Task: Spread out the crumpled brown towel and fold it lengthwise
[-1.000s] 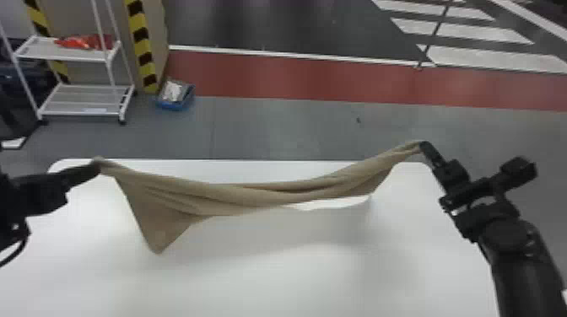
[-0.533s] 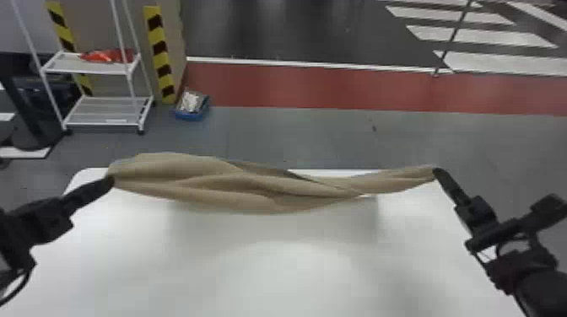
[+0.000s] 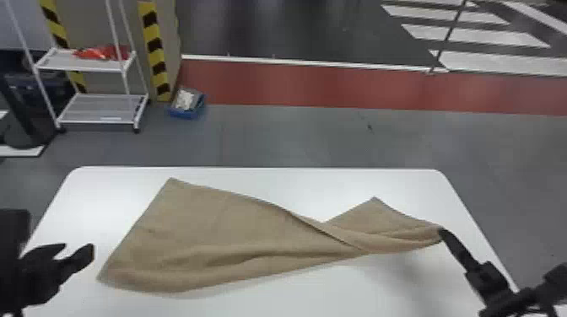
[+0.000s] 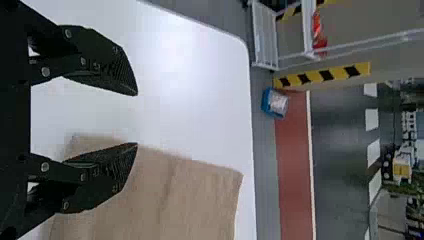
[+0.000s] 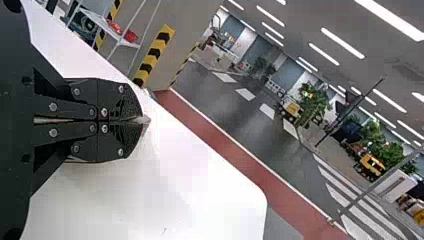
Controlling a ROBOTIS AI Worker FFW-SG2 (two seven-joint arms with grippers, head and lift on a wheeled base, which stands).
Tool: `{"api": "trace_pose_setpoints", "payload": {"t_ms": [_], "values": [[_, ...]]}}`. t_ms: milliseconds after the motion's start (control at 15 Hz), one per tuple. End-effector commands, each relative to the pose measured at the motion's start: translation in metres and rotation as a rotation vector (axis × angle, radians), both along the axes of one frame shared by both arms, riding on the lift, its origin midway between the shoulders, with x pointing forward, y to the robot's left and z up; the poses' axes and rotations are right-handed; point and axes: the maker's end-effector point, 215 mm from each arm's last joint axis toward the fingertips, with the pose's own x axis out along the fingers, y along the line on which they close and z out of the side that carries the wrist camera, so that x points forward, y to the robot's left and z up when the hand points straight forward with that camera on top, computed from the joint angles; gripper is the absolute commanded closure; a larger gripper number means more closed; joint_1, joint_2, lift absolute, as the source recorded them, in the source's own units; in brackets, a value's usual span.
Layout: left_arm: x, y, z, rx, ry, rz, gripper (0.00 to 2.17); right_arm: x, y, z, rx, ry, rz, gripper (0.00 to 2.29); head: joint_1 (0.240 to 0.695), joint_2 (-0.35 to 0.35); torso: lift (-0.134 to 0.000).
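I'm hovering my left gripper [image 3: 79,248], jaws wide, beside the brown towel [image 3: 211,232]. My right gripper [image 3: 441,231], jaws narrow, is pinching the towel's right end.

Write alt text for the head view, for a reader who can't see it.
A brown towel stretches, twisted, across a white table, its right end pinched in the right gripper; the left gripper is open beside its left end. A white rack stands beyond the table.
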Motion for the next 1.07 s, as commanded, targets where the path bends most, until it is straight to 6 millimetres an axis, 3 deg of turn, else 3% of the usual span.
{"api": "trace_pose_setpoints", "payload": {"t_ms": [0, 67, 200, 333, 467, 667, 800, 1000], "values": [[0.004, 0.024, 0.024, 0.135, -0.048, 0.098, 0.03, -0.032, -0.021, -0.009, 0.015, 0.033, -0.04, 1.86, 0.695, -0.108, 0.0], [0.007, 0.024, 0.028, 0.137, -0.064, 0.101, 0.03, -0.041, -0.029, -0.012, 0.014, 0.043, -0.052, 1.86, 0.695, -0.098, 0.0], [0.022, -0.009, 0.032, 0.071, -0.083, 0.037, 0.05, -0.056, -0.045, -0.014, 0.019, 0.053, -0.08, 1.86, 0.695, -0.099, 0.0], [0.04, -0.062, 0.023, -0.016, -0.07, -0.059, 0.05, -0.066, -0.049, -0.02, 0.019, 0.066, -0.089, 1.86, 0.695, -0.145, 0.0], [0.064, -0.118, 0.012, -0.036, -0.061, -0.137, 0.05, -0.076, -0.037, -0.028, 0.041, 0.089, -0.075, 1.86, 0.695, -0.221, 0.0], [0.105, -0.187, 0.021, -0.01, -0.195, -0.258, 0.04, -0.093, -0.033, -0.031, 0.029, 0.09, -0.091, 1.86, 0.695, -0.282, 0.0], [0.112, -0.222, 0.008, -0.014, -0.174, -0.307, 0.04, -0.108, -0.042, -0.03, 0.036, 0.089, -0.105, 1.86, 0.695, -0.331, 0.0], [0.12, -0.255, -0.019, 0.015, -0.12, -0.35, 0.1, -0.116, -0.03, -0.019, 0.04, 0.07, -0.08, 1.86, 0.695, -0.35, 0.0]]}}
